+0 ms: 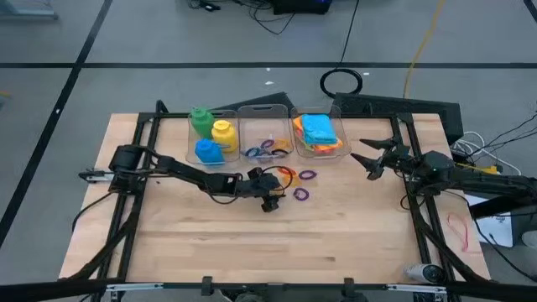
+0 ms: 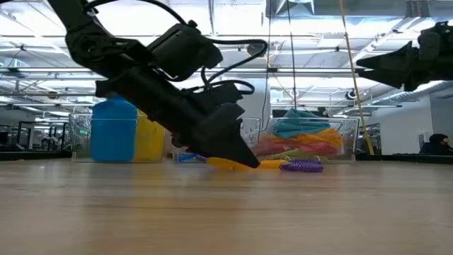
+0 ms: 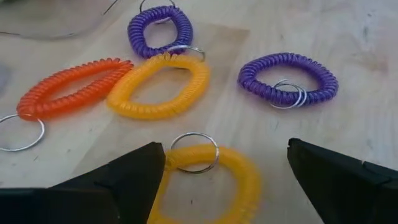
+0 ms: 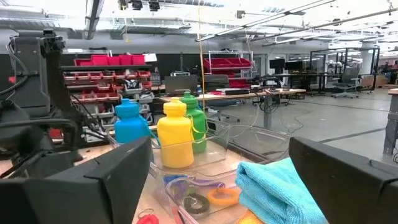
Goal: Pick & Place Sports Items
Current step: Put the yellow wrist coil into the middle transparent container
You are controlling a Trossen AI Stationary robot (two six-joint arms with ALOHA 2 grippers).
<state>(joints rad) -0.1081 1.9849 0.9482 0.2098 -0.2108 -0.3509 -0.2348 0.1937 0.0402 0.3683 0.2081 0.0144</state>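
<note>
A: Left gripper (image 3: 227, 180) status?

B: Down at the table, middle of the board, just short of the bins. Fingers (image 3: 124, 180) apart, straddling a yellow coil ring (image 3: 214, 183) that lies flat on the wood between them. Can't tell if either finger touches it. Not clamped.

A: Other loose rings?

B: Just past that one: another yellow ring (image 3: 158, 87), an orange ring (image 3: 71, 87) touching it on one side, a purple ring (image 3: 160, 30) touching its far edge. A second purple ring (image 3: 289, 78) sits apart from the cluster. Each has a small metal key loop. In the low view the purple one (image 2: 302, 166) lies right of the fingertips.

A: Bins?

B: Three clear bins in a row along the far edge. Left bin (image 1: 191, 147): blue bottle (image 1: 208, 151) nearest, yellow bottle (image 1: 222, 132) behind it, green bottle (image 1: 200, 118) farthest, all upright. Middle bin (image 1: 263, 113): several coil rings (image 1: 267, 149) already inside. Right bin (image 1: 336, 126): folded cloths (image 1: 319, 132) stacked, blue on top, orange under it.

A: Right gripper (image 1: 369, 159)?

B: Raised off the table at the right side, near the right bin, pointing toward the bins. Fingers (image 4: 348, 180) spread wide, nothing between them. Idle.
</note>
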